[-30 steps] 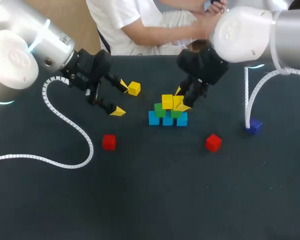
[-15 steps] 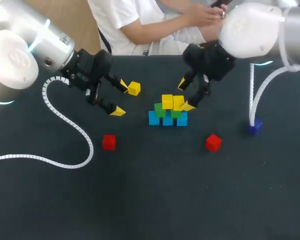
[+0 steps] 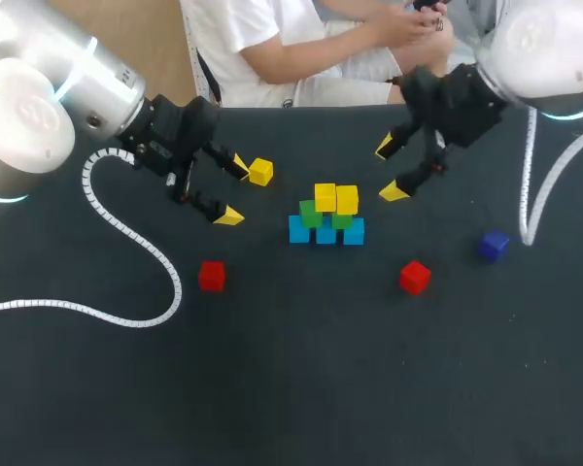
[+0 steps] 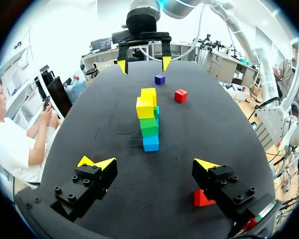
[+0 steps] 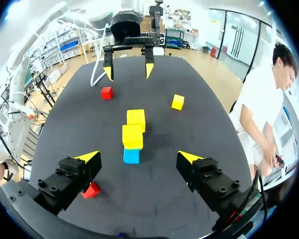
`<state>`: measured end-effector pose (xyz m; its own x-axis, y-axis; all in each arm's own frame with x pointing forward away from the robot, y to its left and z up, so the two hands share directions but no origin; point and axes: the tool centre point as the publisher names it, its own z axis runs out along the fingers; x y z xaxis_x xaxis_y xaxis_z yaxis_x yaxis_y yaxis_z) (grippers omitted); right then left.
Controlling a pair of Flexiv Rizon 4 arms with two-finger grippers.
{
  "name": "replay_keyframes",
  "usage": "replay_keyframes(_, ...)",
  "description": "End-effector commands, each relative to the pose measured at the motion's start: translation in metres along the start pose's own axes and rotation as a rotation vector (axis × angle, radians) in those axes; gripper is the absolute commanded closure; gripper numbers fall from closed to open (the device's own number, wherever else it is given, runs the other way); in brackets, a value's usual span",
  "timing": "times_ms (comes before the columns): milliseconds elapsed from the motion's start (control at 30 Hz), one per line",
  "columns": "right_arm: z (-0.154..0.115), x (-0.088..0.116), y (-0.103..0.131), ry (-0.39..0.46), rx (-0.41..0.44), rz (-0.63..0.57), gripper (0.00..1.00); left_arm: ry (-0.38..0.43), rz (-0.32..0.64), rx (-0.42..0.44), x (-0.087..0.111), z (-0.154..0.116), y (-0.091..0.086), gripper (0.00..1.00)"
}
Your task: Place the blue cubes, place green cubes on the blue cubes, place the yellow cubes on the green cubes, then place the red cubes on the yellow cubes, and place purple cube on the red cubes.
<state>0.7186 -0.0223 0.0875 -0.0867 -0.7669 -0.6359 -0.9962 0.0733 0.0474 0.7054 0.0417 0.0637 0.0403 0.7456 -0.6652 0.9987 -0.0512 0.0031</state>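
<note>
Head view shows three blue cubes (image 3: 325, 233) in a row in the middle of the bench (image 3: 291, 388). Two green cubes (image 3: 312, 214) sit on them, and two yellow cubes (image 3: 335, 198) sit on top. The left pincer (image 3: 234, 190) is open, with a loose yellow cube (image 3: 260, 172) just beside one fingertip. The right pincer (image 3: 390, 170) is open too, near the pile. Two red cubes (image 3: 212, 276) and the purple cube (image 3: 494, 245) lie apart. Left wrist view sees the pile end-on, like one thin tower.

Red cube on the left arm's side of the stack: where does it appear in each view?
Head view: red cube left of the stack.
Left wrist view: red cube partly hidden behind one finger of the left hand.
Right wrist view: red cube beyond the stack, near the left hand.
Shared landmark: the stack.
</note>
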Motion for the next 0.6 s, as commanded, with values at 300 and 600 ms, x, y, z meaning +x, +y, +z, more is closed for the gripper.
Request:
replay_keyframes(300,-0.017,0.012,0.007,-0.1,0.012,0.013,0.0,0.003,0.0,0.004,0.0,0.0,0.001,0.0)
replay_keyframes(600,-0.034,0.013,0.008,-0.132,0.017,-0.003,0.0,0.003,0.0,0.004,0.0,0.0,0.001,0.0)
